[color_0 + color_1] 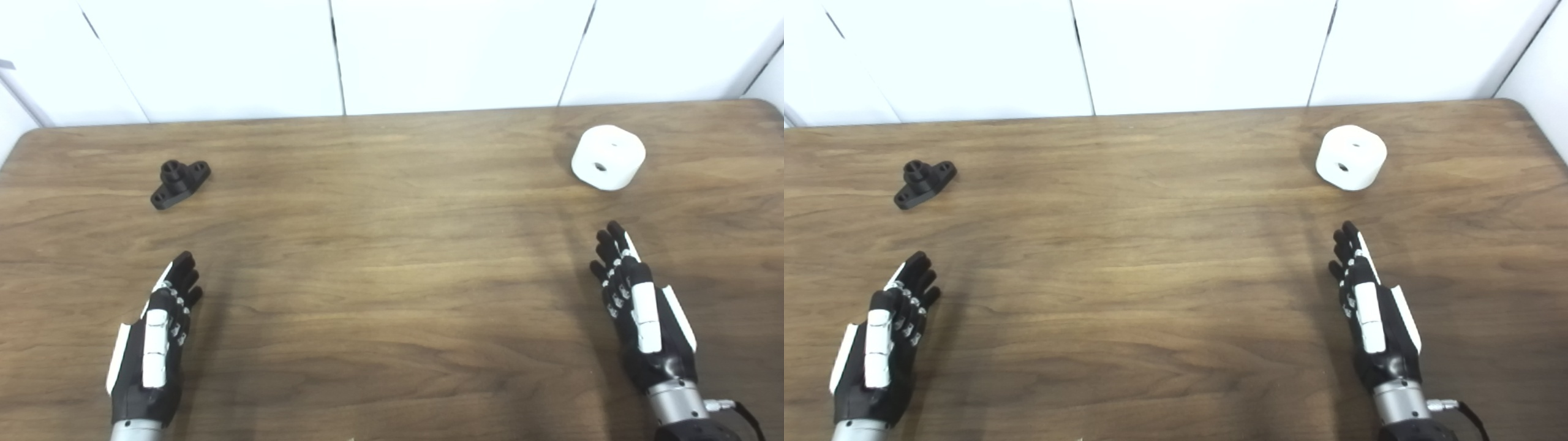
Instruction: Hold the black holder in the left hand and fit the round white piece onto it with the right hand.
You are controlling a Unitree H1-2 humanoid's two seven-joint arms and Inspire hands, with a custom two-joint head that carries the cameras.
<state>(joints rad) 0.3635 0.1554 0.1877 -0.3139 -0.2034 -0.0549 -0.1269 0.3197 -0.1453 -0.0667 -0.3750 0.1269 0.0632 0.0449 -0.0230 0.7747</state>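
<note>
On the table's (392, 257) far left lies the black holder (180, 182), flat and untouched, with the white piece (608, 157) well apart at the far right, its bore tipped toward the robot. Left hand (156, 343) and right hand (640, 315) both hover near the front edge, fingers straight, empty. Risks, as I judge them: the small, low holder may skid or tip under a pinch, and the white piece may roll off line when nudged.
</note>
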